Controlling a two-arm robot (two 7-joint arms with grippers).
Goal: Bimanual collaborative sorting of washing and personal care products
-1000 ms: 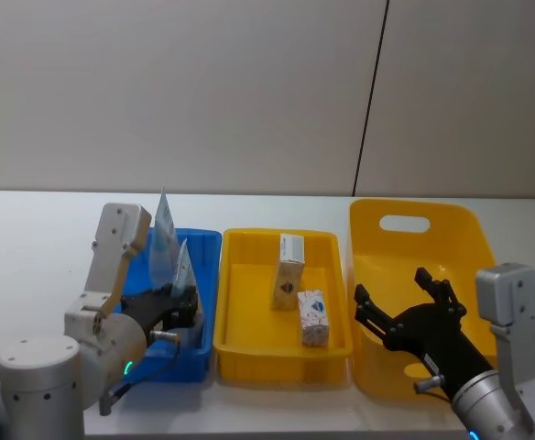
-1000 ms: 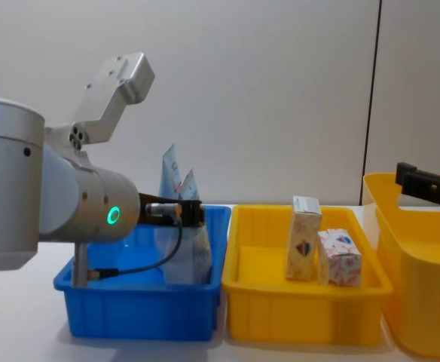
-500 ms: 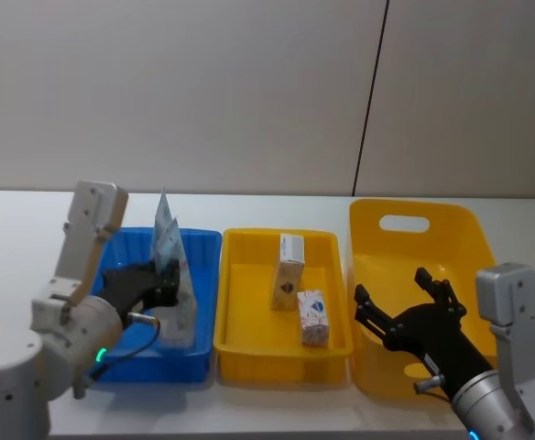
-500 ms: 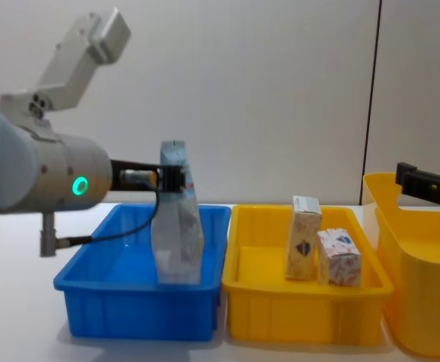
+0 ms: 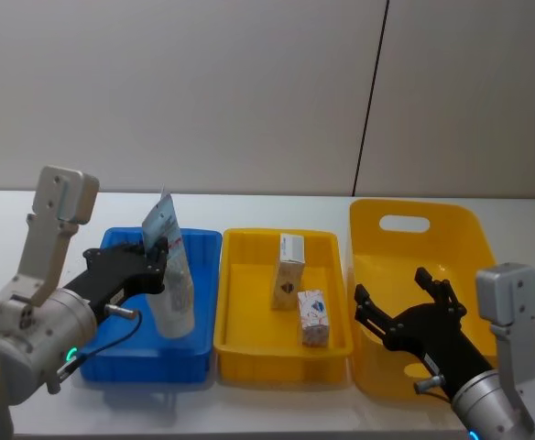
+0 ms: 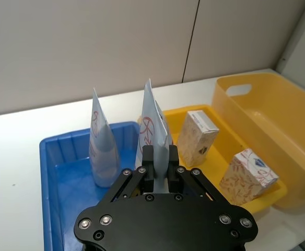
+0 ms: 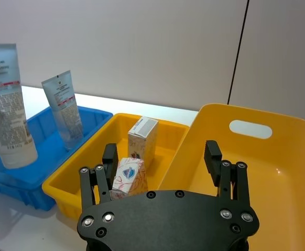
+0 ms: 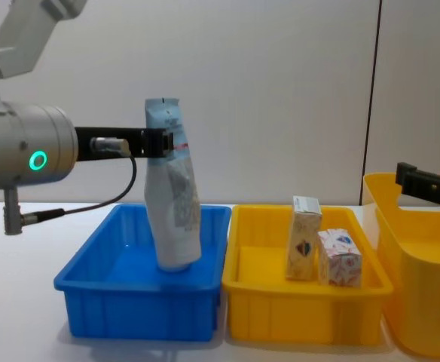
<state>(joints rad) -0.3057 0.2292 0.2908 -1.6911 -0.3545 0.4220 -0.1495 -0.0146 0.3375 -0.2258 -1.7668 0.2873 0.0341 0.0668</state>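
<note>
A tall whitish squeeze tube with grey print (image 8: 173, 211) is pinched at its flat crimped end by the left gripper (image 8: 160, 141), whose jaws are closed on it. The tube hangs cap-down and slightly tilted over the shallow blue plastic bin (image 8: 141, 309) on the white bench (image 5: 29, 229). A second pale blue-white squeeze tube is stood upright in the same bin, just beside the tube. In the middle yellow plastic tray (image 5: 249, 362) a taller beige carton (image 5: 290, 259) and a squat white carton with a red-blue pattern (image 5: 312, 318) are stood close together. The right gripper (image 7: 160, 152) is held wide open and empty above the large yellow handled tub (image 5: 460, 229).

Only the thin crimp is gripped, so the tube could swing or slip out if it were moved quickly. If it were carried sideways too low, its cap could be caught on a bin wall, or the neighbouring tube could be knocked over. The tilt could also make a handover to the right gripper harder to line up.

The cap is clear of the bin floor. The left gripper's fingertips are in plain view on both sides of the tube, and the print is too small to be read.
</note>
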